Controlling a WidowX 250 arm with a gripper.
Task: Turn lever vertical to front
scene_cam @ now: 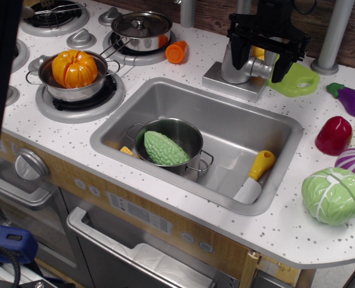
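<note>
Straddling the squat cylindrical grey faucet body [236, 63], the black two-fingered gripper [260, 60] hangs with its fingers spread apart, one on each side of the small silver-grey plastic paddle lever [263, 67] that juts from the body's side toward the right. That stance looks deliberate: with the lever between the open fingers, either one can push it round toward the front edge of the counter, so no firm pinch seems needed (whether a finger already touches the lever I cannot tell). The faucet stands on a flat grey square base plate [234, 83] just behind the rectangular steel sink [243, 129], leaving room in front for the lever to swing.

Inside the sink sit a steel pot holding a bumpy green toy gourd [165, 148] and a yellow-handled toy knife [255, 177]. On the white speckled countertop [57, 135], a toy stove to the left carries a pot with an orange toy pumpkin [74, 68] and a lidded steel pan [140, 27]; plastic vegetables lie along the right, among them a green cabbage [334, 195].
</note>
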